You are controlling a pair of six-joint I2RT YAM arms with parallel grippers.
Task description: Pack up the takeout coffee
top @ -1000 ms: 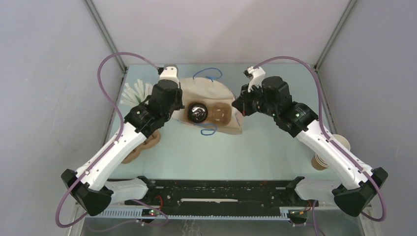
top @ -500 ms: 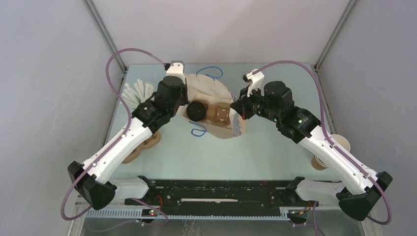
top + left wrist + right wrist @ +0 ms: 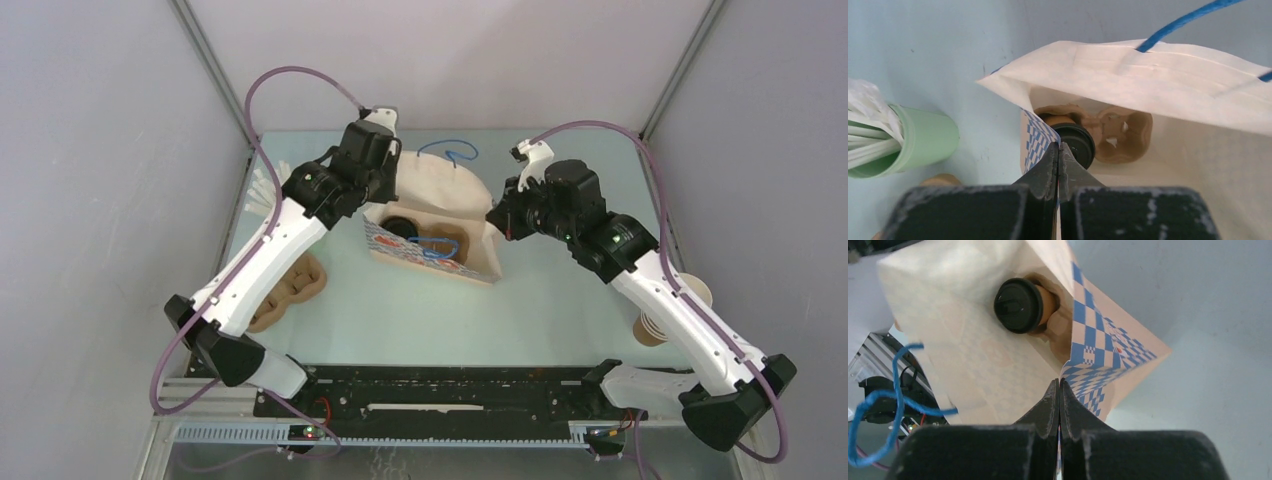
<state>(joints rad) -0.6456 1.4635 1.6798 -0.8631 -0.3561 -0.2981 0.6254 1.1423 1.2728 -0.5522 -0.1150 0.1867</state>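
Now holding the checkered paper bag [image 3: 445, 190] mouth-up near the middle of the table. Pinching its left rim with the left gripper [image 3: 1058, 147], tips pressed together on the paper; pinching the right rim the same way with the right gripper [image 3: 1059, 385]. Found inside, toward the bag's left side: the takeout coffee [image 3: 1019, 305], black lid on, seated in a cardboard carrier [image 3: 1120, 130] (second pocket apparently vacant). Base contact with the table: hard to tell. Judging by that, packing all but done, with only settling the bag left.

To do that well: move both rims together and level, so as not to tip the carrier. Avoid pulling the rims apart hard enough to tear thin paper. Set the base flat on the table before letting go, then release one side at a time. Mind the pale green cup [image 3: 930, 140] of white sticks toward the far-left corner, near the left arm. Watch the blue handles [image 3: 458, 153] for snagging on either gripper.
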